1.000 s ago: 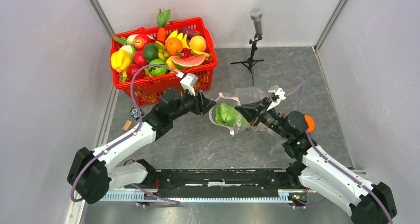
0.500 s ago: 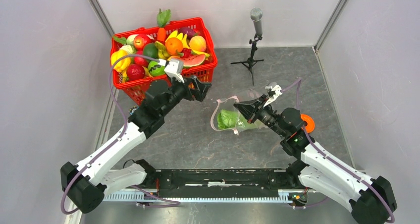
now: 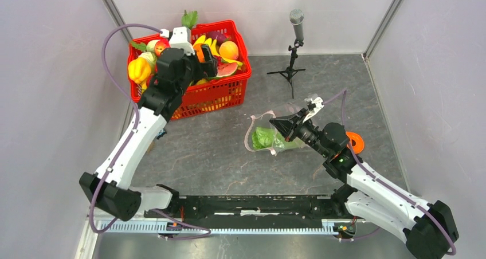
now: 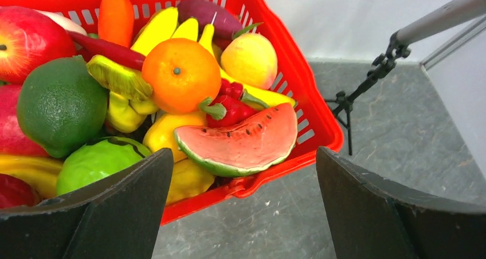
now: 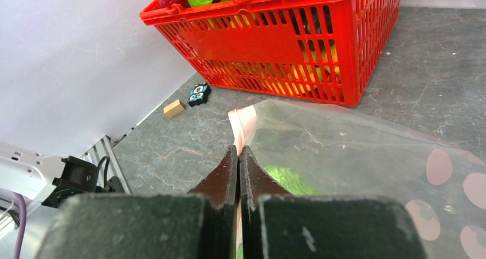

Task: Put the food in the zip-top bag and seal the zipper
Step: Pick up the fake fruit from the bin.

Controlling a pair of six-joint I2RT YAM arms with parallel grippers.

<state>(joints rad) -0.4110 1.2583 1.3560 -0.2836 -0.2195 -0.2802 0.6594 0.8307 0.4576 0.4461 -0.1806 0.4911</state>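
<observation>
The cabbage (image 3: 263, 137) lies inside the soft, clear zip-top bag (image 5: 344, 150) on the tabletop. My right end effector (image 5: 239, 151) is pinched tight on its thin pink zipper (image 5: 243, 118) edge. My left end effector (image 4: 243, 159) gapes wide and empty over the red mesh basket (image 4: 309, 98), above the glossy watermelon slice (image 4: 240, 144). More food to load, and sealing not yet done.

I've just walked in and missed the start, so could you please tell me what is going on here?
The right end effector is shut on the pink edge of the clear zip-top bag, which has a green cabbage inside. The left end effector hangs wide open and empty over the red basket of toy produce, roughly above the watermelon slice. The bag's mouth looks open, not yet sealed.
</observation>
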